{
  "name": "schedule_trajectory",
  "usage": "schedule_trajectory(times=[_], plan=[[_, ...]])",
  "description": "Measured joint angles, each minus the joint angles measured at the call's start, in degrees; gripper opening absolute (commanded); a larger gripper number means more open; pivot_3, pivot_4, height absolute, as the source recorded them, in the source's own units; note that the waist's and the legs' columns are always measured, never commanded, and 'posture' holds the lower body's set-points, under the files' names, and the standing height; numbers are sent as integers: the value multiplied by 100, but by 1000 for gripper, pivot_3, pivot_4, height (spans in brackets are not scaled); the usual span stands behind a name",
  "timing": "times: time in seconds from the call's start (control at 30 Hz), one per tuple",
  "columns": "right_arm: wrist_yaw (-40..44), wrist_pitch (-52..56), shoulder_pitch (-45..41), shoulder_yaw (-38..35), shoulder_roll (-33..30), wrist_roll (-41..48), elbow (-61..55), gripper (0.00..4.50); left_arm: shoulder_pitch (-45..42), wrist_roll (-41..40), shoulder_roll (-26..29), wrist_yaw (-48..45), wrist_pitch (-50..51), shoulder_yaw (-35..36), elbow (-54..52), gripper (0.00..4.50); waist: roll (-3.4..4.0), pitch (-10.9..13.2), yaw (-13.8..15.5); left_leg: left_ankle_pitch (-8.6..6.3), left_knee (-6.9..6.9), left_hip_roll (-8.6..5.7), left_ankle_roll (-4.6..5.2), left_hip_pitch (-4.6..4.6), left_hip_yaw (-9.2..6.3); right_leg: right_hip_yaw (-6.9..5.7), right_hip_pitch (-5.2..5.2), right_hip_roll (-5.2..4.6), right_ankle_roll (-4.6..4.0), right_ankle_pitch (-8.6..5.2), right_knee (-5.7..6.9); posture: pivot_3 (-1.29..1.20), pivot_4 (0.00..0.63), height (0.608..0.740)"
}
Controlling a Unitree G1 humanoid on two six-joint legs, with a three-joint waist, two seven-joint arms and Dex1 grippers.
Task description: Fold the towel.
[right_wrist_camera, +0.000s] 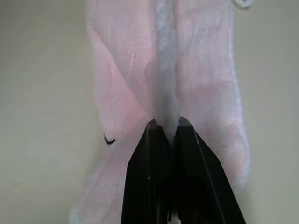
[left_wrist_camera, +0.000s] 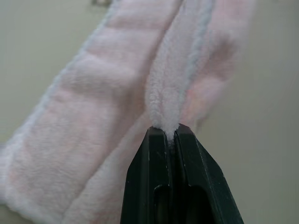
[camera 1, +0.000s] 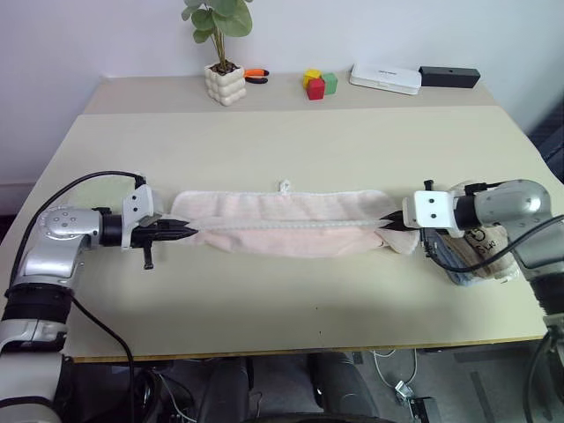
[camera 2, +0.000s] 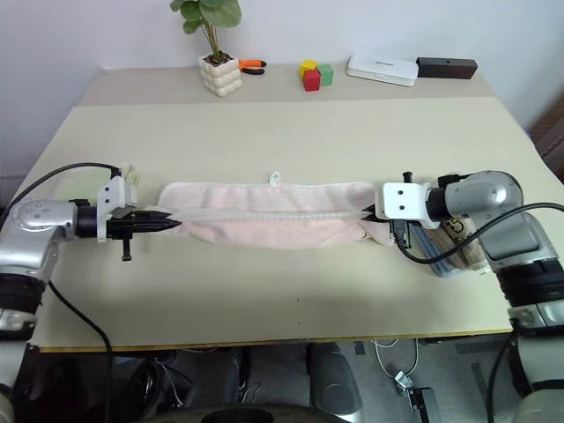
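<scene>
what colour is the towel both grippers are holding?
Pale pink towel with a whitish edge and a small white loop; clearest in the left eye view.

My left arm reaches in from the left, its gripper (camera 1: 189, 233) pointing inward, fingers (left_wrist_camera: 150, 158) pinched tight on an end of the towel (camera 1: 282, 225). My right arm comes in from the other side (a mirror of the first), its gripper (camera 1: 388, 222) likewise clamped on the opposite end. Both wrists sit low over the table, facing each other.
</scene>
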Motion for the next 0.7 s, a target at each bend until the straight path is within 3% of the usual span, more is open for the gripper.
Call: schedule_trajectory(times=[0.67,0.7], plan=[[-714,-1305,-1113,212,904,-920,2489,66,-1381,759,-766,730,-1176,2,2385,0,0,0,-18,0,-1,-2,0,1,-3,-1,-1,-1,1,1,6,0,150,740],[-802,-1374,-1131,213,963,-955,2569,311,-1414,798,-800,773,-1163,2,2485,304,0,0,-19,0,-1,-2,0,1,-3,-1,-1,0,1,1,6,0,150,740]])
